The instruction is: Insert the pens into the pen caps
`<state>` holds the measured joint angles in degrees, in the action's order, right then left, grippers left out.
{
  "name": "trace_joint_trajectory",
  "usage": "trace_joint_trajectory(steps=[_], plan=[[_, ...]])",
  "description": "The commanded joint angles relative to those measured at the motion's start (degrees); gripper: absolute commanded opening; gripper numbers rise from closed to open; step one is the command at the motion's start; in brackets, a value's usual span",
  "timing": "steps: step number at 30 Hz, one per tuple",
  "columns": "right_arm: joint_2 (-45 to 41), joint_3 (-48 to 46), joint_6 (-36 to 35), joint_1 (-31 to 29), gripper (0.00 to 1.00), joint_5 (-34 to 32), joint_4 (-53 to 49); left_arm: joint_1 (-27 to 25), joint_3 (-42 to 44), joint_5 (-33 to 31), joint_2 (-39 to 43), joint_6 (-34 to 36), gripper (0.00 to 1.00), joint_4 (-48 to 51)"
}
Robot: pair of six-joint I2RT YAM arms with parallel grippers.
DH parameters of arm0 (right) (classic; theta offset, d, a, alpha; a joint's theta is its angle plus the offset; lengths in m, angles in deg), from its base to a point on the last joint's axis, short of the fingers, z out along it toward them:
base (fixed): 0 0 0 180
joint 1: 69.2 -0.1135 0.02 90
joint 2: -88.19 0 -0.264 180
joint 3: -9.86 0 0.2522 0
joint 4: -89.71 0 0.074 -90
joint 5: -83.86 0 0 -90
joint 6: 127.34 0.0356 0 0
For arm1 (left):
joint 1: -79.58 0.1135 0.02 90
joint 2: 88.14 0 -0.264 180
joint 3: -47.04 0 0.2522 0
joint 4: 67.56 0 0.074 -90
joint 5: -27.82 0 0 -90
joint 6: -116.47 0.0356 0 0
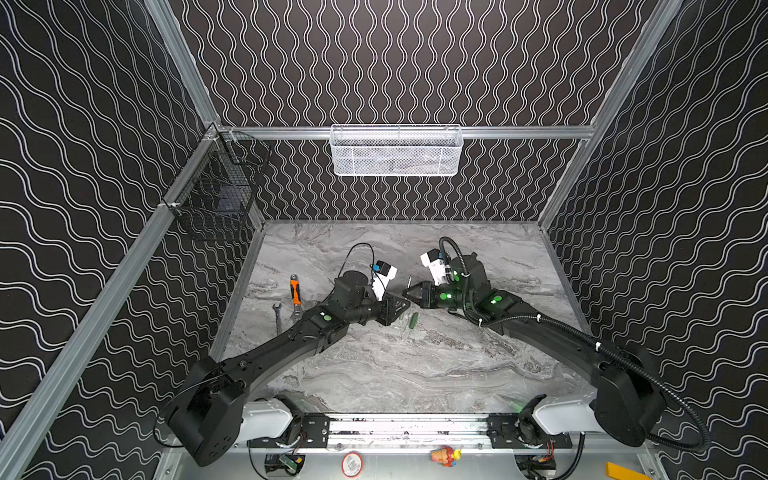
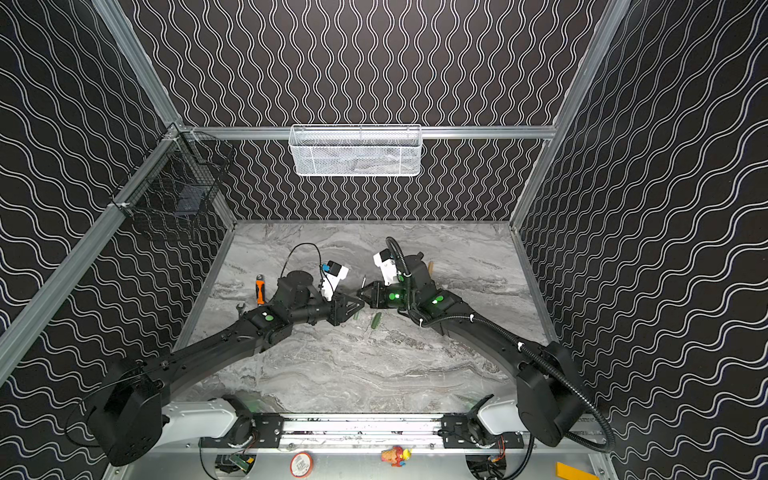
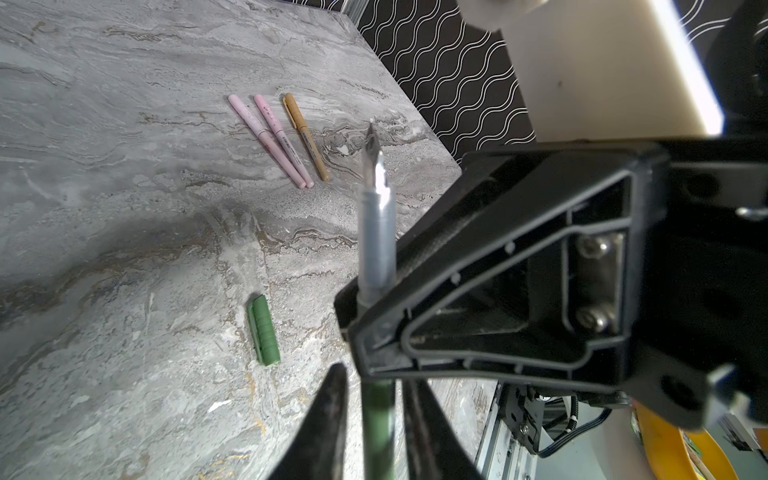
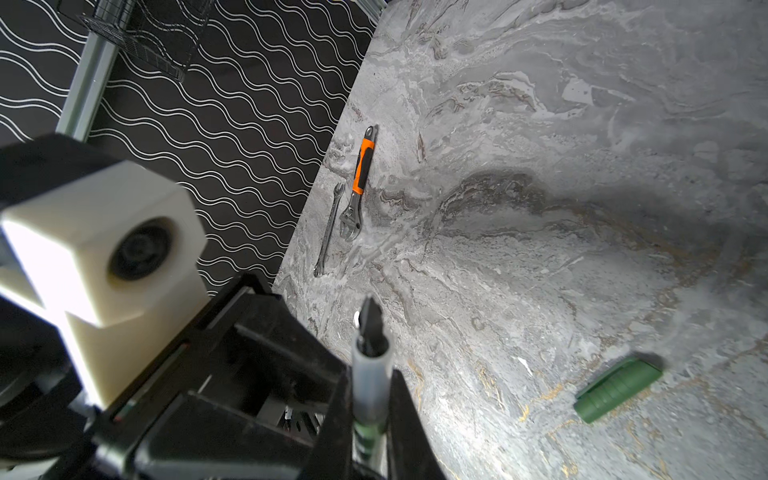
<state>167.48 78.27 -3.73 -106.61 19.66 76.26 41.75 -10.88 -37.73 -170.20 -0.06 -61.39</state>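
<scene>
Both top views are showing the left gripper (image 1: 407, 306) and the right gripper (image 1: 405, 293) meeting tip to tip just beside the green cap (image 1: 413, 321) on the marble table (image 1: 415, 374). The left wrist view is showing the right gripper (image 3: 368, 320) clenching the green pen (image 3: 376, 232) off the table near that cap (image 3: 264, 330), while the left gripper's fingers (image 3: 334, 415) are standing slightly clear of the barrel, released. Two pink pens (image 3: 266, 139) and a tan pen (image 3: 306, 138), capped, are lying well apart from the cap. The right wrist view is showing the right gripper (image 4: 369, 409) squeezing the pen (image 4: 371, 370) near the cap (image 4: 617, 390).
</scene>
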Motion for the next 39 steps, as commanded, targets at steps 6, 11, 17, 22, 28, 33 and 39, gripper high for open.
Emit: trace_joint_trajectory(steps=[6,11,17,22,28,33,39], plan=[[-1.07,-0.06,-0.33,-0.08,0.1,-1.36,1.76,0.01,0.89,2.34,0.9,2.26,0.42,0.45],[-1.33,-0.05,0.02,-0.06,0.1,-1.19,2.23,0.07,1.36,3.51,0.78,2.31,0.41,0.27],[-1.07,-0.21,0.37,-0.36,0.1,-0.3,2.49,0.0,1.4,4.14,-0.16,1.59,0.33,-1.28],[-1.01,-0.84,1.1,-0.73,0.1,-0.07,3.51,0.04,0.65,4.12,-0.81,0.86,0.26,-2.76],[-0.97,-0.69,1.06,-0.75,0.1,-0.14,3.41,-0.01,-0.43,4.55,-1.77,0.73,0.13,-2.19],[-2.22,-0.01,1.13,-0.74,0.23,-0.4,2.57,0.06,-1.22,2.53,-1.44,1.34,0.07,-0.43],[-7.09,2.11,0.84,-0.8,0.36,-7.26,-2.27,0.54,-6.81,-7.8,1.44,5.25,0.04,6.49]])
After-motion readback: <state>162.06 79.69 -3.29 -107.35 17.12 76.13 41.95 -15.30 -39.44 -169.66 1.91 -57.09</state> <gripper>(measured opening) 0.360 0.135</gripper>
